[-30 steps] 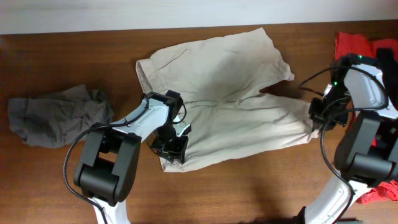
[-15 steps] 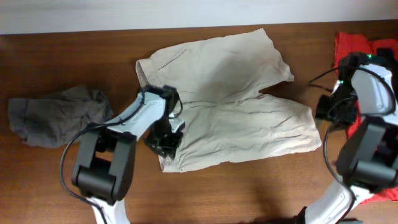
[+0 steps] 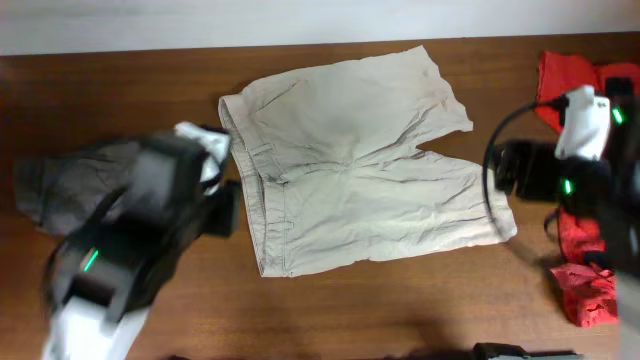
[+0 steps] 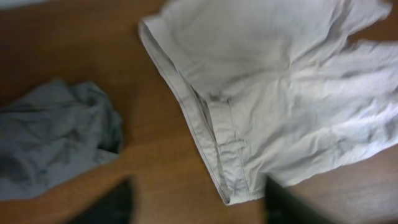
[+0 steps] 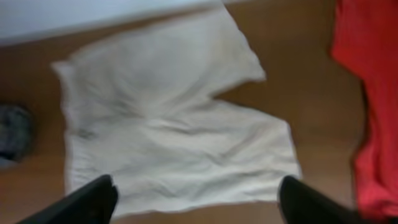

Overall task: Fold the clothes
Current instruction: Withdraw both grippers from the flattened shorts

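Note:
The light beige shorts [image 3: 350, 160] lie spread flat on the wooden table [image 3: 400, 300], waistband to the left and both legs pointing right. My left gripper [image 4: 199, 211] hangs high above the waistband's lower corner, open, with nothing between its dark fingertips [image 4: 112, 208]. My right gripper [image 5: 196, 205] is also open and empty, well above the shorts [image 5: 174, 124] near the lower leg's hem. In the overhead view the blurred left arm [image 3: 140, 240] is left of the waistband and the right arm [image 3: 560, 170] is right of the legs. Neither gripper touches the shorts [image 4: 280, 106].
A crumpled gray garment [image 3: 60, 185] lies at the table's left, partly hidden under my left arm, and shows as gray cloth [image 4: 50, 143] in the left wrist view. Red garments [image 3: 565, 75] sit at the right edge, with a red piece [image 3: 585, 290] lower down.
Both grippers opened and let go of the shorts. The left arm pulled back left and up; the right arm lifted away to the right. The lower leg now lies flatter.

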You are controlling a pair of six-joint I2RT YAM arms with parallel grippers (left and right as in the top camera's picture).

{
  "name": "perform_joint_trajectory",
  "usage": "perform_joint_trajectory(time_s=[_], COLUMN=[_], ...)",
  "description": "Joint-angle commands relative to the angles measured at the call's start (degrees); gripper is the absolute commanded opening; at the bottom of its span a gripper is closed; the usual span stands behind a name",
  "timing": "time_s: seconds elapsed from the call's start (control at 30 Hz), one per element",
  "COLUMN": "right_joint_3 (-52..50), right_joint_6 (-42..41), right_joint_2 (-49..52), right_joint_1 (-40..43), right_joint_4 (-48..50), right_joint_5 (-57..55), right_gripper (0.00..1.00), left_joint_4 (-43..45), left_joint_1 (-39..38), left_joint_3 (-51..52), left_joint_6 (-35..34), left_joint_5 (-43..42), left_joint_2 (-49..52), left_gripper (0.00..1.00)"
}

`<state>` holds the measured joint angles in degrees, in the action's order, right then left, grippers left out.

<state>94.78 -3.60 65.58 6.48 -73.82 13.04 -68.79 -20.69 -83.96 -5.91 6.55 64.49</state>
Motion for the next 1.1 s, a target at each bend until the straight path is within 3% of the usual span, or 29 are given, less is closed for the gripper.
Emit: perform_joint_trajectory(time_s=[0.0, 0.13, 0.47, 0.6, 0.7, 0.83, 1.07], right_joint_3=[0.2, 0.2, 0.0, -0.1, -0.1, -0.7, -2.6], right_joint_6=[0.4, 0.2, 0.2, 4.5, 4.0, -4.9, -5.9], right_joint_2=[-5.3, -8.0, -5.6, -3.6, -1.4, 1.8, 5.0], right_joint_1=[-3.4, -5.1, -5.5, -5.5, -5.5, -5.5, -5.5], right_joint_4=[1.9, 2.7, -1.4, -6.1, -10.7, -14.7, -14.8], right_joint_5=[0.9, 3.8, 21.2, 17.9, 9.0, -3.4, -2.4], right_gripper=[0.92, 0.99, 0.99, 0.99, 0.99, 0.99, 0.99], left_joint_4=[-1.8, -3.6, -2.8, -1.5, 1.6, 6.2, 11.3], left_joint_1=[0.1, 0.1, 0.1, 0.1, 0.1, 0.1, 0.1], left_joint_3=[0.2, 0.2, 3.0, 10.6, 17.0, 23.1, 28.0], left_joint_6=[-0.9, -0.9, -2.3, -8.1, -10.6, -11.5, -11.5], left_joint_5=[3.0, 2.9, 1.6, -1.3, -8.1, -14.7, -14.7], left_joint_2=[-5.4, -10.1, -10.3, -6.3, -2.3, 2.4, 9.3], left_gripper=[0.99, 0.99, 0.99, 0.99, 0.91, 0.83, 0.85])
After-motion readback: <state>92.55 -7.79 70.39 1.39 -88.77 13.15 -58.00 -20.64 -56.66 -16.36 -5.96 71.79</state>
